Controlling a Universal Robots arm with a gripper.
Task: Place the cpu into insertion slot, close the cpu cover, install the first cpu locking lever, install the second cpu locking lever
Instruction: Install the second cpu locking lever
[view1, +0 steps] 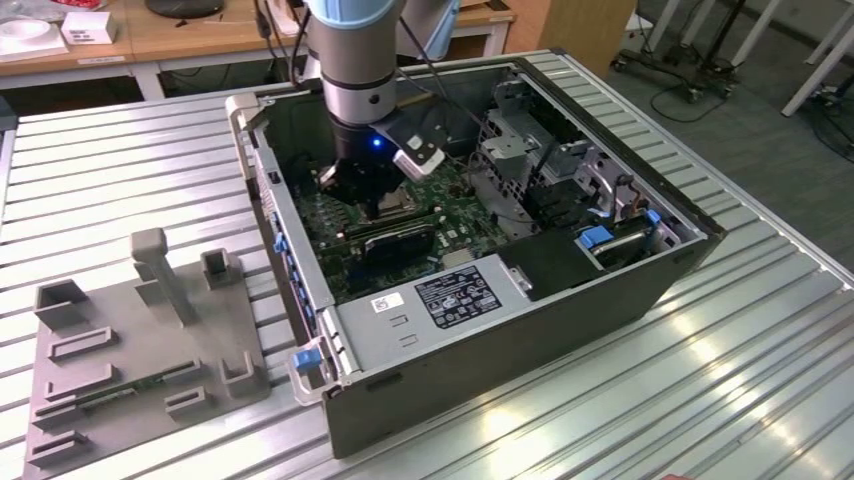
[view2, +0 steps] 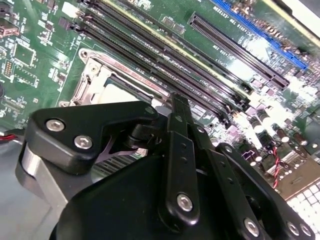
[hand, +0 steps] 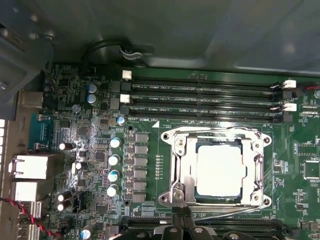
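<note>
Cpu (hand: 219, 169) seated in socket, cpu cover (hand: 217, 134) down around it. Gripper (hand: 182, 212) at cover's 6 o'clock edge, fingers closed together, holding nothing. Cover likely thin, stiff; press tab, avoid chip.

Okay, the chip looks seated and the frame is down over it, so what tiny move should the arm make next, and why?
Probably ease the gripper a touch down along the socket edge, pressing whatever it meets there. In the first wrist view the cpu lies in its socket with the cpu cover flat around it, and the fingertips sit right at the cover's near edge.
</note>
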